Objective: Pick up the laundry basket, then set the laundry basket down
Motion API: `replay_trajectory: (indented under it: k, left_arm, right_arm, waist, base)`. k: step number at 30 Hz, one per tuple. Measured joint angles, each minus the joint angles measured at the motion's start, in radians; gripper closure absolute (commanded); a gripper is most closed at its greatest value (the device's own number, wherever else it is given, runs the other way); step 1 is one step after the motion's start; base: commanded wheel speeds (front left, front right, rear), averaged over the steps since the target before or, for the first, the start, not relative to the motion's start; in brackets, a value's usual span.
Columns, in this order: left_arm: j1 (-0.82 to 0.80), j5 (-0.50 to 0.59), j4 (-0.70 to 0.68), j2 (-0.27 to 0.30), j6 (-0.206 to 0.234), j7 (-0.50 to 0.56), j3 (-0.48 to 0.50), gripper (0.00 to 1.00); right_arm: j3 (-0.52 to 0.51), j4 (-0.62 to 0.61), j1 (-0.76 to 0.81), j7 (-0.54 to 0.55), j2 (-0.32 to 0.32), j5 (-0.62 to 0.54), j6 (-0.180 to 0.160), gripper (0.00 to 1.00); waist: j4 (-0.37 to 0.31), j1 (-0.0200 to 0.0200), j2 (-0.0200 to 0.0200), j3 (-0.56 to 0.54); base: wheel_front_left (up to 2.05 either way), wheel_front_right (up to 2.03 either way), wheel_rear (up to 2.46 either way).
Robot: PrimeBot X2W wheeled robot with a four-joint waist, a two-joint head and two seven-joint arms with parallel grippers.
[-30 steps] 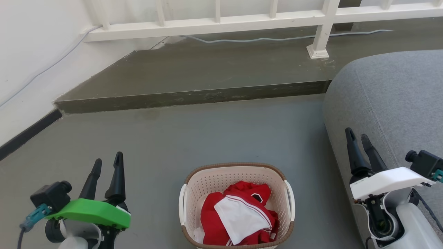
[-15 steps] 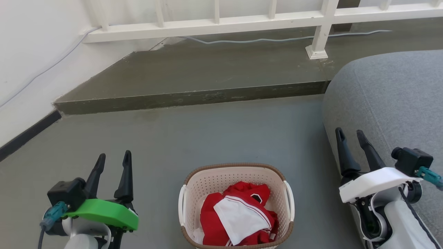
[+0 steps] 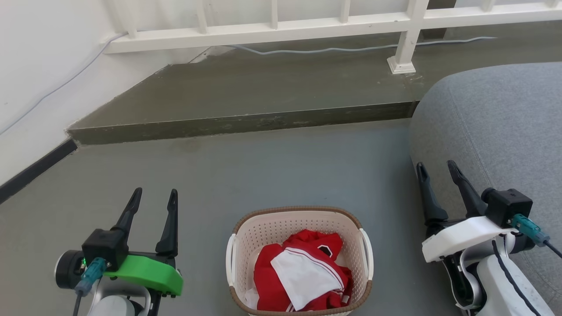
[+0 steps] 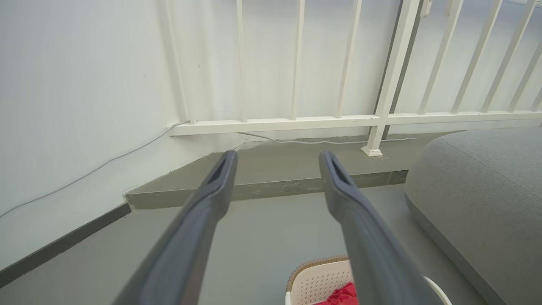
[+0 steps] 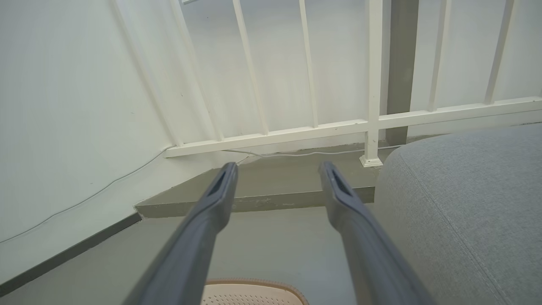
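Grey floor [image 3: 281, 166] across frame centre. Raised step [image 3: 263, 92] and white railing [image 3: 272, 28] along top, grey sofa [image 3: 496, 123] at right. Laundry basket [image 3: 281, 226] on floor, bottom centre. Head view: red and white clothes [image 3: 303, 272] inside. Wrist views: railing bars rising against wall. Left gripper [image 3: 156, 192] lower left, right gripper [image 3: 436, 164] lower right: fingers spread wide, holding nothing, apart from basket.

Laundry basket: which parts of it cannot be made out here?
Head view: the bottom edge cuts the near wall off the laundry basket; clothes hide its floor.
Left wrist view: a finger of the left gripper covers part of its rim; the bottom edge cuts the rest.
Right wrist view: the bottom edge cuts it below the far rim.
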Motion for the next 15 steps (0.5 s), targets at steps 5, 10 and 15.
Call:
replay_trajectory:
  k: [5,10,15]
  left_arm:
    - [-0.002,0.036,-0.001,-0.001,0.000,-0.008,0.001,0.00]
    - [-0.003,0.036,-0.001,-0.004,0.000,-0.008,0.006,0.00]
    - [-0.003,0.036,0.000,-0.009,0.000,-0.008,0.015,0.00]
  right_arm:
    - [0.001,0.001,-0.004,-0.010,0.000,-0.025,-0.001,0.00]
    - [-0.006,0.010,-0.005,-0.010,0.001,-0.026,-0.001,0.00]
    - [-0.013,0.017,-0.005,-0.010,0.005,-0.030,-0.001,0.00]
  waist:
    - [0.001,0.0000,0.0000,0.002]
    - [0.002,0.0000,0.0000,0.002]
    - [0.001,0.0000,0.0000,0.001]
  base:
    - [0.00,0.00,0.00]
    - [0.00,0.00,0.00]
    - [0.00,0.00,0.00]
